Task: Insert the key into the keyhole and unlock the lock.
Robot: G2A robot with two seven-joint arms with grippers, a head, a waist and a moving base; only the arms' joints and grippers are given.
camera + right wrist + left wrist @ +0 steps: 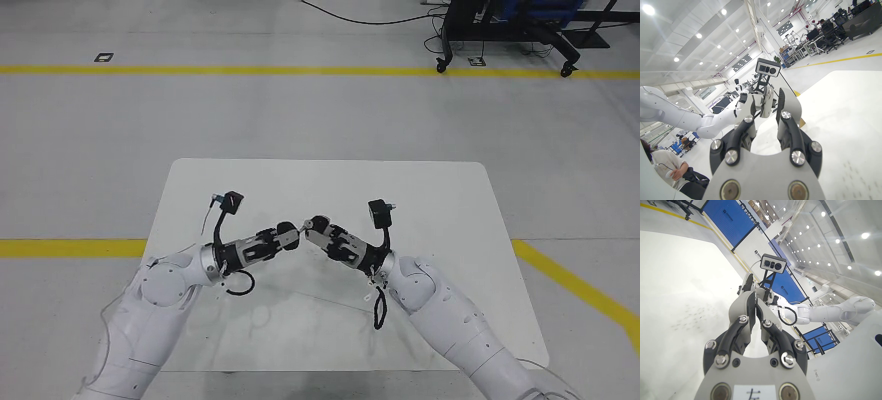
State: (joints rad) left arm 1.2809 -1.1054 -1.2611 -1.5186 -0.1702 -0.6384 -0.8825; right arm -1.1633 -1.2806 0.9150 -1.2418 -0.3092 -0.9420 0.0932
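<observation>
Over white table (300,190), left fingers (739,308) pinch the key (755,289) (thin, edge-on).

WORKSHOP FLOOR: A white table (440,190) with rounded corners stands on a pale floor (300,110) crossed by yellow lines (200,69). Its matte top carries clusters of small grey scuff marks (691,315). The right wrist view shows similar faint dashes on the table surface.
</observation>
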